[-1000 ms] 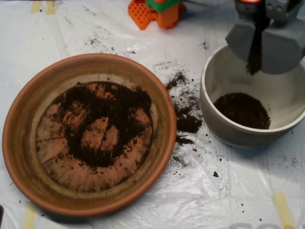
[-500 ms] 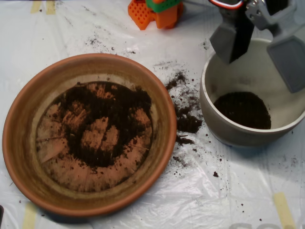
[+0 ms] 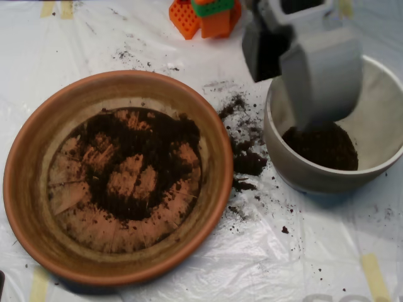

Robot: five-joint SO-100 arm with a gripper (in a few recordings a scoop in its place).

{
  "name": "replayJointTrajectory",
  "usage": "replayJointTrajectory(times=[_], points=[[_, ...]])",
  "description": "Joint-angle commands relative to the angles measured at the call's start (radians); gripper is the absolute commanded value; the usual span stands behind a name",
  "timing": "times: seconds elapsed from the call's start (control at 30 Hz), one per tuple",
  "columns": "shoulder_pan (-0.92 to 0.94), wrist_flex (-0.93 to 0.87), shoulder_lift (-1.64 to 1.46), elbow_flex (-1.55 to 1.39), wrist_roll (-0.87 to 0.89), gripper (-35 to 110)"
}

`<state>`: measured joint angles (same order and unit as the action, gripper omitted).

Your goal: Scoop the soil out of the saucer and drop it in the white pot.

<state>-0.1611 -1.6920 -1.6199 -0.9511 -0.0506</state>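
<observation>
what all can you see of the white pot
The white pot is round, off-white and ceramic-looking, with a thick rim and greyish inner walls. It stands upright on the plastic sheet, right of the saucer, apart from it. Dark soil covers its bottom. The grey scoop overlaps its upper-left rim.

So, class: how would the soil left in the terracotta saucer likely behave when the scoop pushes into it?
The soil looks loose and crumbly, so it would probably break apart rather than lift whole. It lies thin over the saucer base, so it may smear. Crumbs spilled on the plastic sheet suggest it scatters easily.
</observation>
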Motion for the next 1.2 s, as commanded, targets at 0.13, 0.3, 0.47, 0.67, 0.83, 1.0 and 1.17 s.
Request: replayJointTrajectory(times=[0.13, 0.3, 0.47, 0.67, 0.83, 1.0, 1.17], points=[[0.261, 0.1, -0.192, -0.218, -0.011, 40], [0.377, 0.264, -0.304, -0.58, -0.074, 40], [0.486, 0.443, -0.328, -0.884, -0.189, 41], [0.537, 0.607, -0.242, -1.054, -0.357, 42], [0.518, 0.664, -0.14, -1.055, -0.477, 43], [0.531, 0.672, 0.032, -0.951, -0.554, 44], [0.529, 0.666, 0.087, -0.927, -0.598, 44]])
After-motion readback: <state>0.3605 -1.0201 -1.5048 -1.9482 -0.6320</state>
